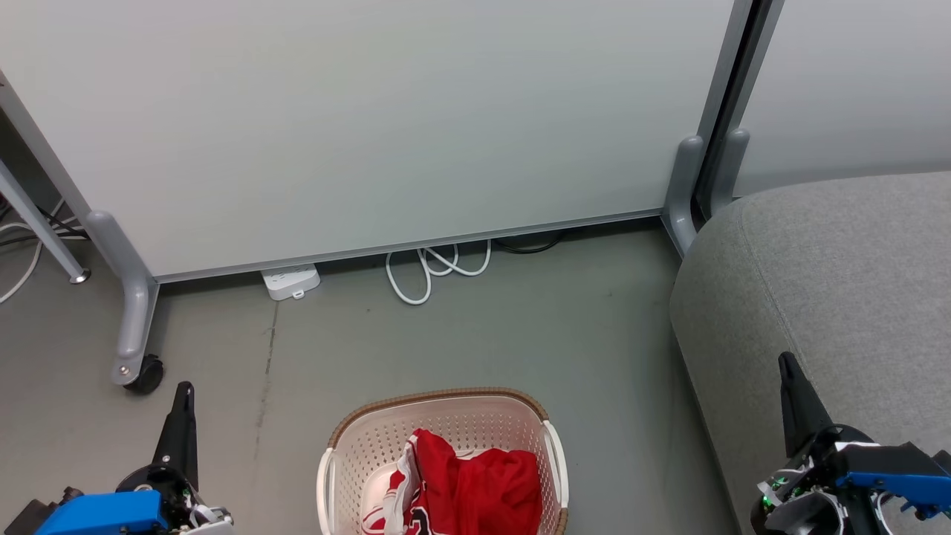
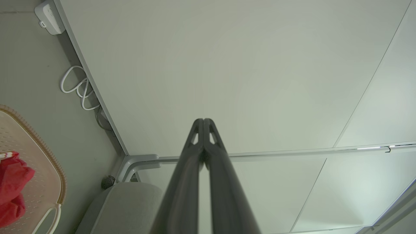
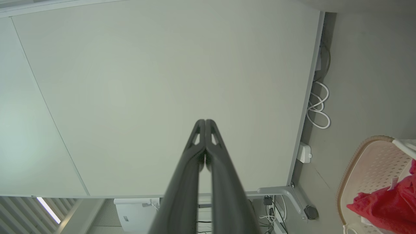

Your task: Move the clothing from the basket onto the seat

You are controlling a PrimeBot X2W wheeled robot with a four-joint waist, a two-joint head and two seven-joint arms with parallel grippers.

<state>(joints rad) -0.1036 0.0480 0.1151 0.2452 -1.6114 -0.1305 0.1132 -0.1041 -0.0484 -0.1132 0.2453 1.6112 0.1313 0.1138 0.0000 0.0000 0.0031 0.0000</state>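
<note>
— Stage of the job?
— Very start, by the look of things. Left end effector (image 1: 185, 392) at lower left of the head frame, right end effector (image 1: 786, 365) at lower right. Both pinched fully shut, fingers pressed together, holding nothing, touching nothing.
— And the clothing?
— Red clothing (image 1: 475, 483) heaped inside the basket (image 1: 438, 394), bottom centre, on the floor (image 1: 520, 334) between the two arms. None on the sofa (image 1: 832, 282) at right, near the basket.
— Next move?
— Probably opening one set of fingers wide, then reaching down into the heap for a firm pinch of cloth. Soft fabric, likely to trail over the rim.
— Further back?
— White cable (image 1: 435, 267) and a power strip (image 1: 291, 281) at the foot of the pale partition (image 1: 371, 126), upper frame.
</note>
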